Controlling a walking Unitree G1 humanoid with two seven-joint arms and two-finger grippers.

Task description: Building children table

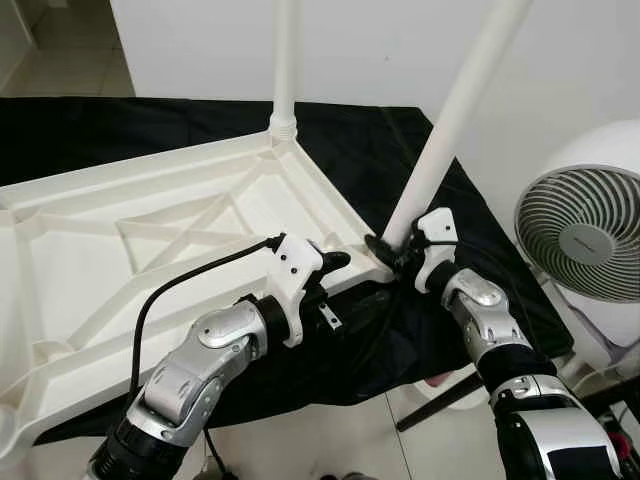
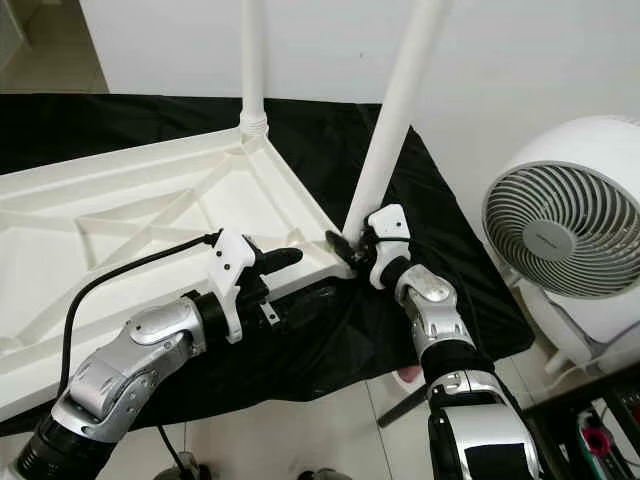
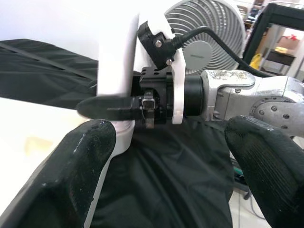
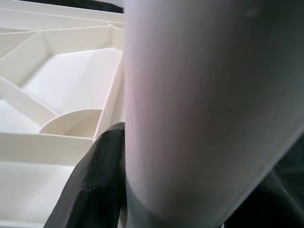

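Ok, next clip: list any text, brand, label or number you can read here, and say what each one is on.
No text here can be read.
White fan: a small mark on the grey hub, too small and blurred to read.
Upturned table top, the two white legs, black cloth: no markings visible.
Left pincer and right pincer, which grips the nearer leg: no lettering visible on their white mounts.

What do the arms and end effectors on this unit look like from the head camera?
Both arms are jointed silver metal with black segments. Each wrist carries a white plastic bracket. The left end effector and right end effector have long black fingers. A black cable loops along the left arm.
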